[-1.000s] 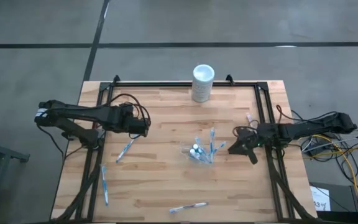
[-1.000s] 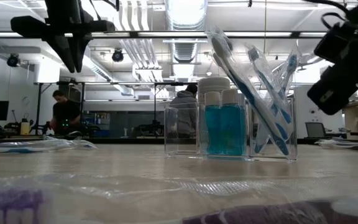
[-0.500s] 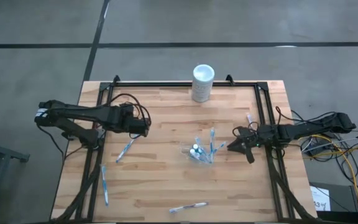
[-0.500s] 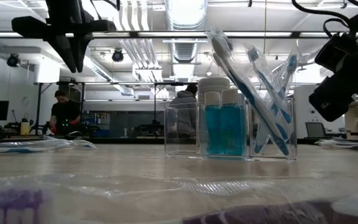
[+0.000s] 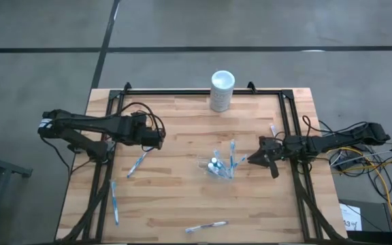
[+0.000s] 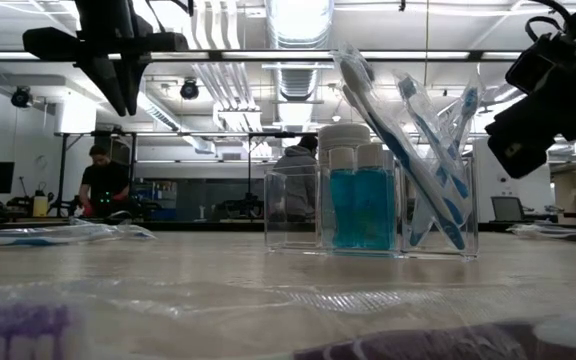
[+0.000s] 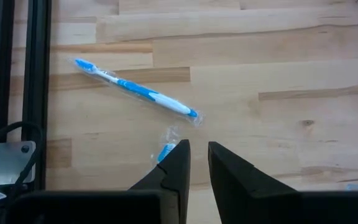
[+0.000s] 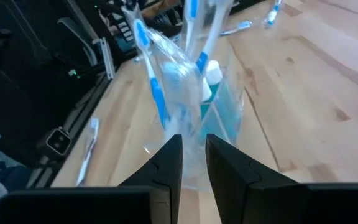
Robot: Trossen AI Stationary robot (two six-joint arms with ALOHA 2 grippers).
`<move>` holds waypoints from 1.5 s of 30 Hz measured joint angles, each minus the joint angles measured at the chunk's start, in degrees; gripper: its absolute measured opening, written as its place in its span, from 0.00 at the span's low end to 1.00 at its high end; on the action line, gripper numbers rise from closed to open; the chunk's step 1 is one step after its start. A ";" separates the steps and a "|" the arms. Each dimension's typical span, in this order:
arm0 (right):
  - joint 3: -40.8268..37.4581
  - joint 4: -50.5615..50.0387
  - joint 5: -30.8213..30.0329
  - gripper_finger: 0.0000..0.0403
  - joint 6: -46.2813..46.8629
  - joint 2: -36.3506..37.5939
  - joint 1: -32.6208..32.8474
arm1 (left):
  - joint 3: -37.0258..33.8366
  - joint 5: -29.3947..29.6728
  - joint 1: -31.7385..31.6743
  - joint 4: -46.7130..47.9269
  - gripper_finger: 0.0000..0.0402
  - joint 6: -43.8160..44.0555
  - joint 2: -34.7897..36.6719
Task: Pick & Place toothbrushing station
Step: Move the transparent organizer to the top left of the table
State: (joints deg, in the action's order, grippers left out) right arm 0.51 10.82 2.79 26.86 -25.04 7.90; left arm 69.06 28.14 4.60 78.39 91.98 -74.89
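Since the earlier frames we saw the right hand (image 5: pixel 257 158) shift a little: it had dipped toward the near side of the wooden bench (image 5: pixel 182 204), then lifted back and edged in toward the clear plastic cup (image 5: pixel 218 167) with its blue-and-white toothbrushes and teal-and-white tubes, which stood just right of the bench's middle and had not moved. The left hand (image 5: pixel 160 138) had stayed where it was, hanging above the left part of the bench with a loose wrapped blue-and-white toothbrush (image 5: pixel 137 163) lying just beyond it. In the right wrist view the right hand's two dark fingers (image 8: pixel 166 162) stood a narrow slit apart with nothing between them, pointed straight at the cup (image 8: pixel 197 124) and close in front of it. In the left wrist view the left hand (image 7: pixel 199 155) showed the same narrow gap, empty, above the wrapped brush (image 7: pixel 138 90). Further toothbrushes lay near the left edge (image 5: pixel 114 203) and the front edge (image 5: pixel 206 226), and a white cylinder (image 5: pixel 222 90) stood at the far edge. We judged that the right arm was lining up an approach on the cup set and that no grasp had been made, so the pick was not yet begun; the fingers would likely need to spread wider before closing on anything there.
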 joint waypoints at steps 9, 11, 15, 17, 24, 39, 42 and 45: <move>0.51 0.35 0.98 0.17 4.52 -3.33 0.02 | 0.00 0.04 0.00 -0.15 0.15 -0.50 0.00; 2.48 -2.63 1.25 0.17 4.23 -3.97 0.02 | 0.00 0.04 0.00 -0.15 0.15 -0.70 0.00; 7.59 -9.31 1.29 0.17 0.97 -5.91 0.02 | 0.00 0.06 0.00 -0.15 0.15 -0.79 0.00; 8.90 -10.16 1.25 0.17 -0.28 -7.41 0.02 | 0.00 0.05 -0.01 -0.15 0.15 -0.78 0.00; 7.38 -4.92 2.01 0.17 1.45 -13.76 0.19 | 0.00 0.04 -0.01 -0.17 0.15 -0.76 0.00; 6.82 6.56 2.21 0.17 1.99 -25.74 0.50 | 0.00 0.04 0.00 -0.33 0.15 -2.55 0.00; 6.84 10.26 2.21 0.17 2.64 -28.38 0.50 | 0.00 0.04 0.00 -0.33 0.15 -2.73 0.00; 6.84 13.18 2.21 0.17 2.77 -31.38 0.50 | 0.00 0.04 0.00 -0.33 0.15 -2.73 0.00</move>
State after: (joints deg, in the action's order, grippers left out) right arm 7.35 24.00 4.99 29.63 -56.42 8.40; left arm 69.06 28.18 4.60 78.06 89.25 -74.89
